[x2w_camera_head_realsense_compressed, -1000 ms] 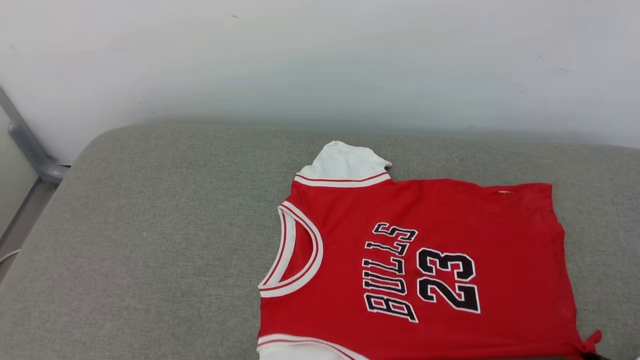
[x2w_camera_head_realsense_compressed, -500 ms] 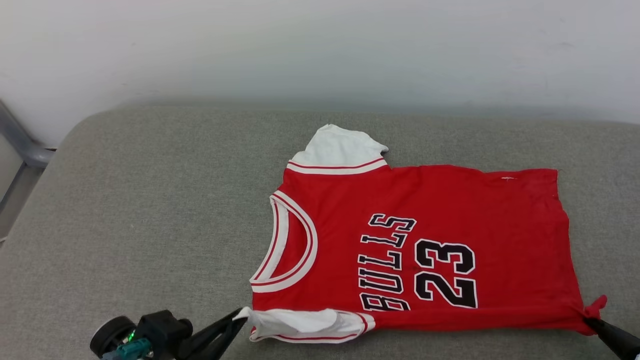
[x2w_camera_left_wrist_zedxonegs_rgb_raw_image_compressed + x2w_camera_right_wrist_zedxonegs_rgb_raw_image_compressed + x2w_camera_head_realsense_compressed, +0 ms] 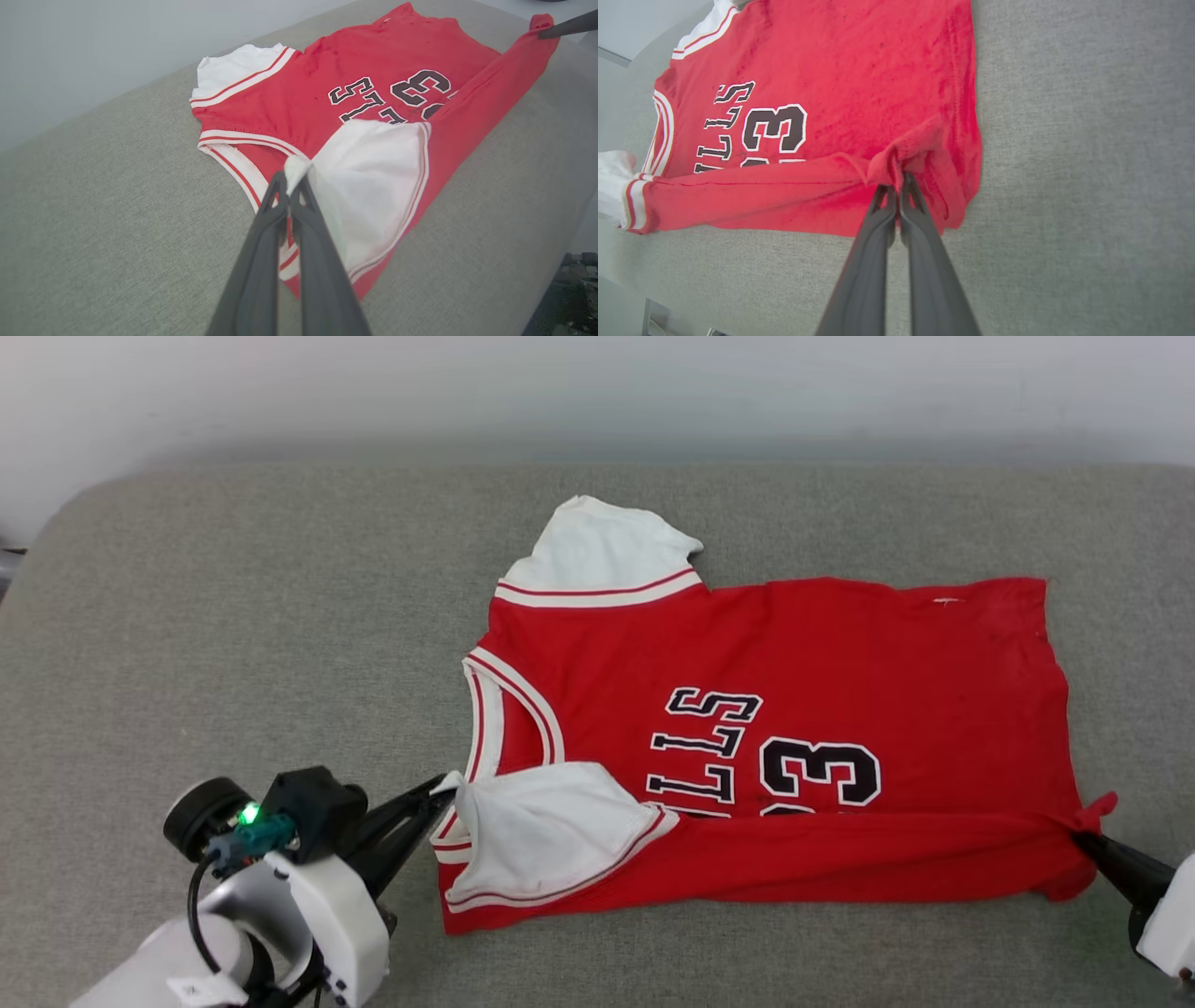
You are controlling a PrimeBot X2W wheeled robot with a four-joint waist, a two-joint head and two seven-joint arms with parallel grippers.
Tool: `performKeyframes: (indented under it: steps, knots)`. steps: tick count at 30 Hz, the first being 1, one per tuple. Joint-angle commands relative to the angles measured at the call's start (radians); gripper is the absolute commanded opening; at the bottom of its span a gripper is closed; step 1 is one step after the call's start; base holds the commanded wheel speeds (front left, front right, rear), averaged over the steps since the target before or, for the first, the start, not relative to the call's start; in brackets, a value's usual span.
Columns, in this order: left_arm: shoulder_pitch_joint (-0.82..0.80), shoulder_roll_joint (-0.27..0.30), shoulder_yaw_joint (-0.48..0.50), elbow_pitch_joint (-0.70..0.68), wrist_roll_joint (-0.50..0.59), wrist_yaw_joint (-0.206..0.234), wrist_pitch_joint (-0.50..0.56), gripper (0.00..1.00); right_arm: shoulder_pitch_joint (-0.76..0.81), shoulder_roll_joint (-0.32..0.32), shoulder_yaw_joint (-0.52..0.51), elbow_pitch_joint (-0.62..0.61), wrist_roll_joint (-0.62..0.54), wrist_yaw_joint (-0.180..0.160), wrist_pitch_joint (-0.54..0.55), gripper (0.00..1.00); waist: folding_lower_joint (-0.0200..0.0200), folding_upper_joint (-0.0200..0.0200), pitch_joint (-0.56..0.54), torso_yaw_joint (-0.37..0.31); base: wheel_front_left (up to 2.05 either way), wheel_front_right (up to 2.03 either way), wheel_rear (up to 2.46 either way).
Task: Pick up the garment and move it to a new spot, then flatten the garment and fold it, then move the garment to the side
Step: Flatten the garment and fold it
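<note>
Head view: garment (image 3: 840, 653) lies across the centre and right of the grey cushion (image 3: 233, 616), collar to the left, hem to the right; pale wall (image 3: 560, 383) along the top edge. Left gripper (image 3: 446, 791) at lower left, jaws closed on the tip of the near white sleeve (image 3: 551, 831); sleeve turned up over the red chest. Right gripper (image 3: 1083, 840) at the right edge, jaws pinched shut on the lower hem corner; the red edge between the two is folded over, hiding the lower part of the lettering and number.

Left wrist view: white cloth bunched between the closed jaws; the other arm's dark tip on the red corner, upper right; dark clutter past the cushion edge at lower right, unclear.

Right wrist view: red cloth puckers at the shut jaws; bare cushion to the right; collar and sleeve at far left.
</note>
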Motion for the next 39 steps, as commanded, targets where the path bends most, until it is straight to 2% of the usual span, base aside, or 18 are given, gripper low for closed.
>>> performKeyframes:
  steps: [1,16,17,18,19,28,36,39]
  knots:
    - [-0.022,-0.007,-0.001,0.012,0.005,-0.006,0.004,0.00,-0.020,0.005,0.004,0.007,-0.007,-0.001,0.001,0.00,-0.0002,0.0000,0.016,-0.007,0.00,0.00,0.00]
    - [-0.190,-0.073,-0.089,0.238,0.036,-0.041,0.048,0.00,-0.135,-0.003,0.040,0.125,-0.070,-0.001,-0.002,0.00,-0.0002,0.0000,0.077,-0.014,0.00,0.00,0.00]
    - [-0.196,-0.080,-0.094,0.254,0.038,-0.042,0.050,0.08,-0.142,0.000,0.040,0.134,-0.075,-0.001,0.004,0.00,-0.0002,0.0000,0.080,-0.014,0.00,0.00,0.00]
    - [-0.202,-0.088,-0.097,0.268,0.044,-0.041,0.048,1.00,-0.148,0.002,0.042,0.139,-0.082,-0.001,0.003,0.86,-0.0002,0.0000,0.082,-0.014,0.00,0.00,0.00]
    - [-0.209,-0.097,-0.099,0.280,0.050,-0.037,0.040,1.00,-0.155,0.004,0.044,0.143,-0.088,-0.001,0.004,1.00,-0.0002,0.0000,0.083,-0.013,0.00,0.00,0.00]
    - [-0.206,-0.170,-0.069,0.390,0.056,0.034,-0.075,1.00,-0.175,0.002,0.086,0.110,-0.082,-0.001,-0.063,1.00,-0.0002,0.0000,0.044,-0.007,0.00,0.00,0.00]
    - [-0.122,-0.225,0.023,0.366,-0.045,0.119,-0.179,1.00,-0.126,-0.052,0.181,0.004,-0.217,-0.001,-0.176,1.00,-0.0002,0.0000,-0.029,0.002,0.00,0.00,0.00]
    - [-0.080,-0.221,0.039,0.333,-0.042,0.169,-0.197,1.00,-0.096,-0.053,0.192,-0.029,-0.277,-0.001,-0.190,1.00,-0.0002,0.0000,-0.052,0.007,0.00,0.00,0.00]
